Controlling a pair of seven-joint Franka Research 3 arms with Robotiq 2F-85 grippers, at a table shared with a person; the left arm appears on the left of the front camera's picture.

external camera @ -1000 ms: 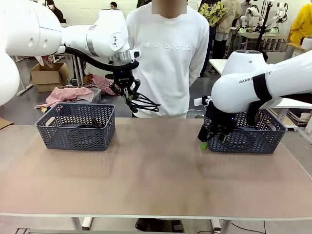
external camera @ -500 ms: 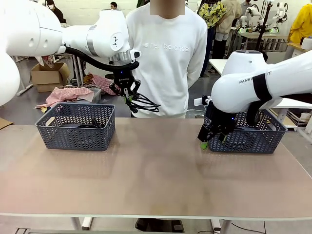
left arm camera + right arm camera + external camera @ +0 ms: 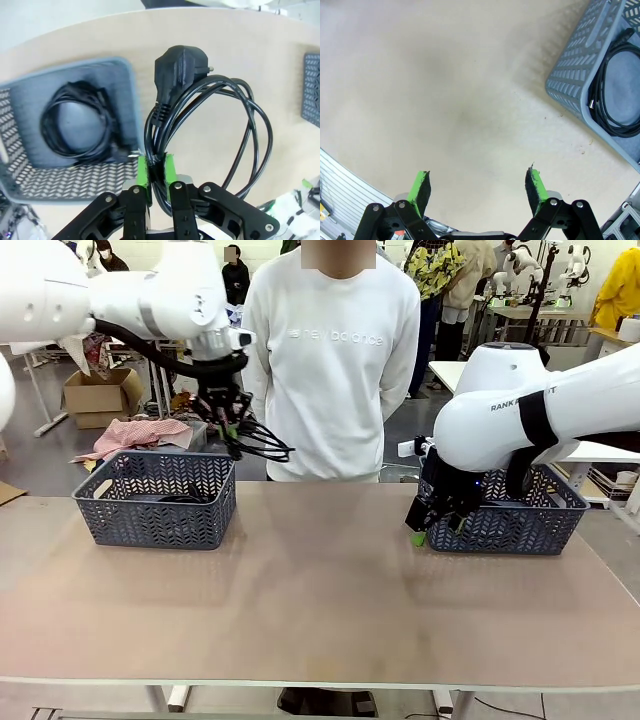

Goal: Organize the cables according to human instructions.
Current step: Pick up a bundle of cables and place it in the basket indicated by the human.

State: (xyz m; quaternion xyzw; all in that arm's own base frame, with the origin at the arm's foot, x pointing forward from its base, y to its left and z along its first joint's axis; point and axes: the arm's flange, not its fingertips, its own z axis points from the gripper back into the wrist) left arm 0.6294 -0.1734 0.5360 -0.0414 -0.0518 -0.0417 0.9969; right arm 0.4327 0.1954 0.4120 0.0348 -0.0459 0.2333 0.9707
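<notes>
Three cables (image 3: 210,100) – two baskets (image 3: 155,502) – one person (image 3: 335,360).

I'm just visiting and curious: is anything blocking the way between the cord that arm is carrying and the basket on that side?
Nothing visible. The left gripper holds the coiled cable in the air beside the left basket, whose open top holds just one cable lying flat.

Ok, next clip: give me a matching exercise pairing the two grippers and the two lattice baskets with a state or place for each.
Column one:
1. left gripper
2. right gripper
3. left dark blue-grey plastic lattice basket
4. right dark blue-grey plastic lattice basket

Column two:
A. open over bare tabletop
B. partly hidden behind a white arm
C. shut on a coiled black power cord
D. holds one coiled black cable, below the carried cord

Pairs: 1-C, 2-A, 3-D, 4-B
</notes>
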